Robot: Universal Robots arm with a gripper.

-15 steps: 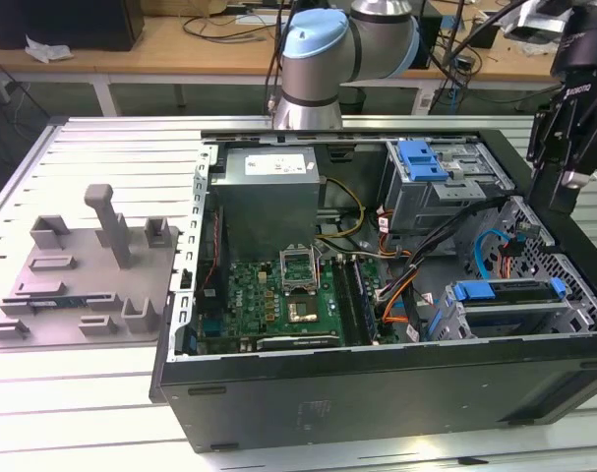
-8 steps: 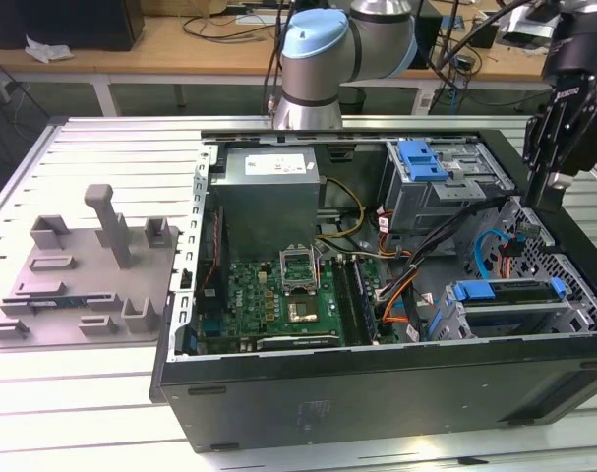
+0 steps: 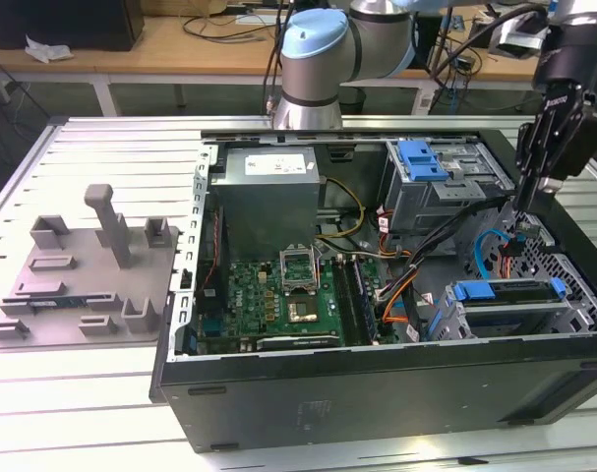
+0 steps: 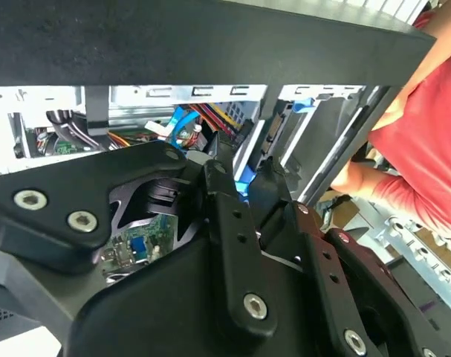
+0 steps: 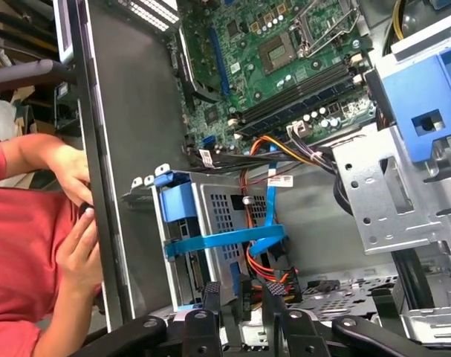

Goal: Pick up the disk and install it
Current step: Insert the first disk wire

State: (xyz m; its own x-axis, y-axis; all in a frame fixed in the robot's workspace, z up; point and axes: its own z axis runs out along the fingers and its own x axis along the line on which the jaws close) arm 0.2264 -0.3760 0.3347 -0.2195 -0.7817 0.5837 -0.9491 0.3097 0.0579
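The disk (image 3: pixel 503 292) lies flat in the lower drive cage (image 3: pixel 534 320) at the exterior view's right, inside the open computer case; its blue carrier end (image 3: pixel 472 291) faces the motherboard. In the first wrist view the disk's blue carrier end (image 5: pixel 182 210) shows at the mouth of the perforated cage (image 5: pixel 225 223), with a blue ribbon cable (image 5: pixel 225 242) looping across it. My gripper (image 3: pixel 521 218) hangs above the case's right end, just over that cage. Its two black fingers (image 5: pixel 212 301) stand apart with nothing between them, open in both wrist views (image 4: pixel 246 177).
The upper drive cage with a blue latch (image 3: pixel 421 159) is left of my gripper. The motherboard (image 3: pixel 278 295) and power supply (image 3: pixel 268 187) fill the case's left half. A grey holder with posts (image 3: pixel 82 285) lies at the exterior view's left. A person's hands (image 5: pixel 73 223) rest at the case wall.
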